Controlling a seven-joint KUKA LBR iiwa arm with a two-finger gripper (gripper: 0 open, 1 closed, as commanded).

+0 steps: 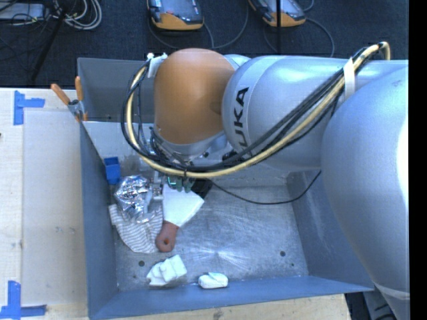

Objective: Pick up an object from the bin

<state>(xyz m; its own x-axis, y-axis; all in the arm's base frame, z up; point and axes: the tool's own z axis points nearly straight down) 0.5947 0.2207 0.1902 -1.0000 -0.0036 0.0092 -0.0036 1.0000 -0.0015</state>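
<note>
1. My pincer (pixel 160 192) is low in the bin (pixel 300 245), toward the view's left and under my orange wrist cover (pixel 190 95). Spread or pressed together, I cannot tell.
2. Nearest things: crumpled foil ball (pixel 133 195) just beside it on the view's left, white scraper blade on the other side.
3. Around — blue block (pixel 111 171) beyond the foil, striped cloth (pixel 137 235) beneath it, the scraper's brown handle (pixel 167 235) at the cloth's edge.
4. White wad (pixel 167 270) and small white lump (pixel 213 281) lie by the near wall — apart from me.

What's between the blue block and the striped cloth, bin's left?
Camera view: a crumpled silver foil ball lies there, overlapping the striped grey cloth.
</note>
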